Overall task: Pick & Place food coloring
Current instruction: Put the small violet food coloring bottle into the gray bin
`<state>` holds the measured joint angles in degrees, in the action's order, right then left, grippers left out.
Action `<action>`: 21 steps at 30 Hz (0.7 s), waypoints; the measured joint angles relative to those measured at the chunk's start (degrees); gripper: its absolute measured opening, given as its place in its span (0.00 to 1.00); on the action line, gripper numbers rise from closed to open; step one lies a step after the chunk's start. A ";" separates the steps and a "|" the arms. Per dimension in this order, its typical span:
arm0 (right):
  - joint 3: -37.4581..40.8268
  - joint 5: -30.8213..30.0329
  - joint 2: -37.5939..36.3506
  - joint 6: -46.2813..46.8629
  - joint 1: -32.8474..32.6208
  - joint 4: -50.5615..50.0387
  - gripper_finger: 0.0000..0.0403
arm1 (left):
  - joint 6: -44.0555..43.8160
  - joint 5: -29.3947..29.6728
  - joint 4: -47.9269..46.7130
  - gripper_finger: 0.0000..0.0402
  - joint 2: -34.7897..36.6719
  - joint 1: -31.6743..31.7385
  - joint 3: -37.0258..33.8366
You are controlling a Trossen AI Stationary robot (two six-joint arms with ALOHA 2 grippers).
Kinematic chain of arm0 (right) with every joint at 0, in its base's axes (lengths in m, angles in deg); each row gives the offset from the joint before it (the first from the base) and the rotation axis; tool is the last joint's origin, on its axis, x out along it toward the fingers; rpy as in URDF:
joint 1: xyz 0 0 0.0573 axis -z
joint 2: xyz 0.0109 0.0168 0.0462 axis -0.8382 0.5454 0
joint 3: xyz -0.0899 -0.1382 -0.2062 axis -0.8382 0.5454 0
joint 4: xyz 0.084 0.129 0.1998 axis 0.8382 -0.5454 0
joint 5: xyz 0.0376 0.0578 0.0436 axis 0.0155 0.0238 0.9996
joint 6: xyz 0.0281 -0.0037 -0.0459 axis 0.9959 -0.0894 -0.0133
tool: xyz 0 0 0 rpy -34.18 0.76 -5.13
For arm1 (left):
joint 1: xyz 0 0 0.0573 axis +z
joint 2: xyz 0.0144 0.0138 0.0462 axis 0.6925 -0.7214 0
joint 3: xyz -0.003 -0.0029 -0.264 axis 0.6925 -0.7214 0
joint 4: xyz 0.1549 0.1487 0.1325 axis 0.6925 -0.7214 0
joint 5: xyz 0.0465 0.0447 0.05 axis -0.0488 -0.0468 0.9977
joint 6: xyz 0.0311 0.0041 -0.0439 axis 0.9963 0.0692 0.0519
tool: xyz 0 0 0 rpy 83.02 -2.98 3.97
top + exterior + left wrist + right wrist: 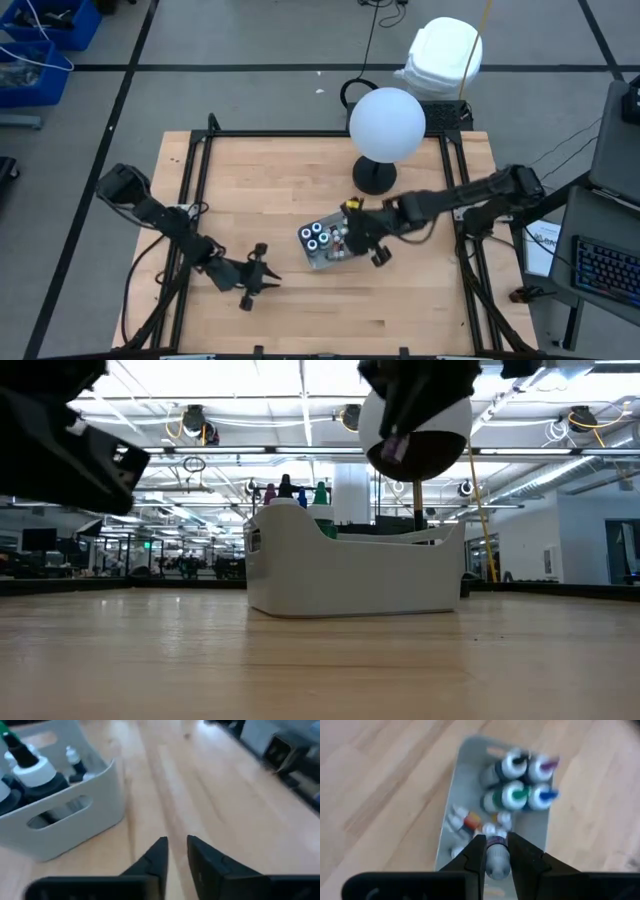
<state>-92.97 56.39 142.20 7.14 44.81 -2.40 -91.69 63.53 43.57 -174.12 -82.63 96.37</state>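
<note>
Four larger dark bottles point(520, 782) with white ringed tops stand upright at one end of a pale bin point(451, 800); smaller bottles point(470, 822) crowd the other end. No label is readable. Over the bin, the right pincer point(496, 851) grips one small whitish bottle point(496, 857), its long axis running along the fingers. On the wooden surface point(260, 190), well apart, the left pincer point(262, 275) hovers, narrowly parted and empty. A lamp with a white globe point(387, 123) stands just behind the bin.
</note>
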 joint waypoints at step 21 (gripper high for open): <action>0.02 1.51 16.32 -1.86 8.98 -4.94 0.14 | 0.50 -4.80 2.02 0.06 -0.02 0.52 -3.67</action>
<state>-92.95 57.90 158.52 5.28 53.79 -7.34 -91.19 58.73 45.59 -174.13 -82.11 92.70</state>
